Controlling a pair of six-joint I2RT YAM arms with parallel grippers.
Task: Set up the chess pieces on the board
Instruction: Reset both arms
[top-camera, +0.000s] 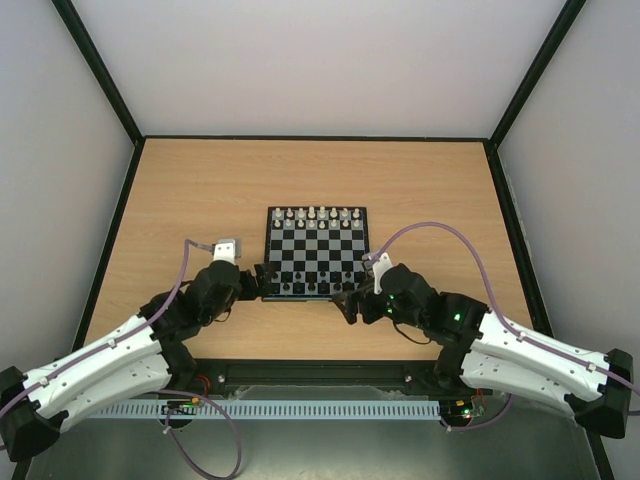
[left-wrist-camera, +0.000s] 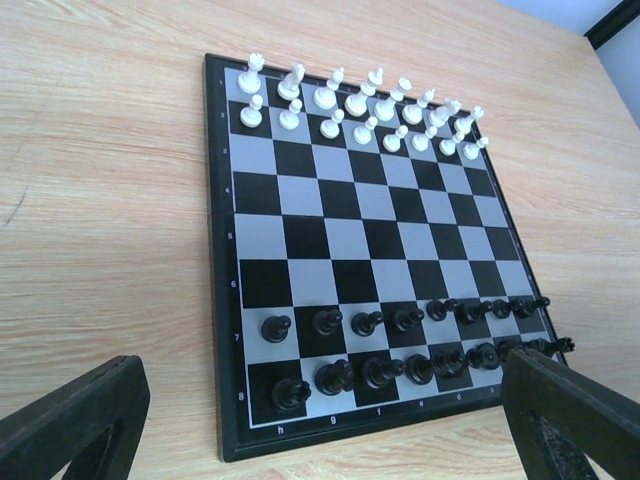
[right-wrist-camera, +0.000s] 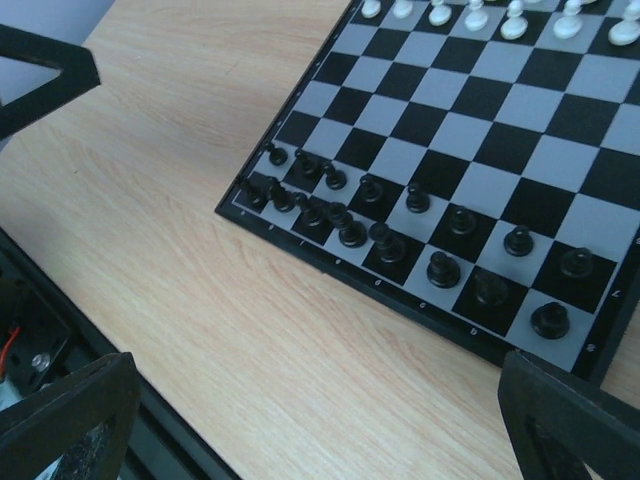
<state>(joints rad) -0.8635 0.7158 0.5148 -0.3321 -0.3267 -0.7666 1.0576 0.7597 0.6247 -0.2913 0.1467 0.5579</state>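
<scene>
On the table (top-camera: 200, 200), the board (top-camera: 316, 250) is seen with the dark chess pieces (left-wrist-camera: 407, 320) lined up on its two near rows and white pieces (left-wrist-camera: 357, 101) on its two far rows. Left fingers (left-wrist-camera: 75, 420) and right fingers (right-wrist-camera: 565, 410) are spread wide, empty, held just off the board's near corners, apart from the pieces.

Dark chess pieces (left-wrist-camera: 367, 323) upright, filling two rows along near edge of board (left-wrist-camera: 330, 215); board black-and-grey checked, black-bordered, lying flat.

Right wrist view crops the board (right-wrist-camera: 450, 130) and white pieces (right-wrist-camera: 515, 25).
</scene>
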